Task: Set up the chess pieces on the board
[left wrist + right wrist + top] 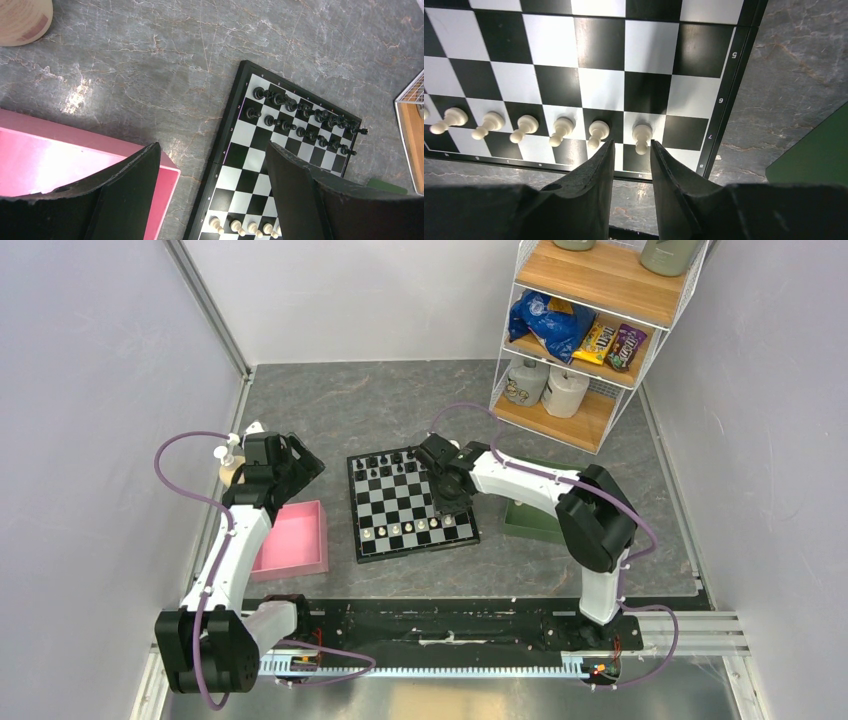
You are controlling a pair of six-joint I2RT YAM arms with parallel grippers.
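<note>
Chess pieces [599, 131] on the board [400, 505]; left claw [212, 147] wide apart, right claw [631, 145] slightly apart.

From above, the right arm [520, 480] covers the far right corner of the board [395, 502], and we find the chess pieces [408, 527] too small to tell by kind. In the left wrist view the jaws of the left gripper [212, 147] hide parts of the pink tray [60, 160] and the board, and a wooden object [22, 17] is cut by the top left corner. In the right wrist view the white row [560, 127] runs off the left edge, and the green tray [819, 150] is clipped at right.
</note>
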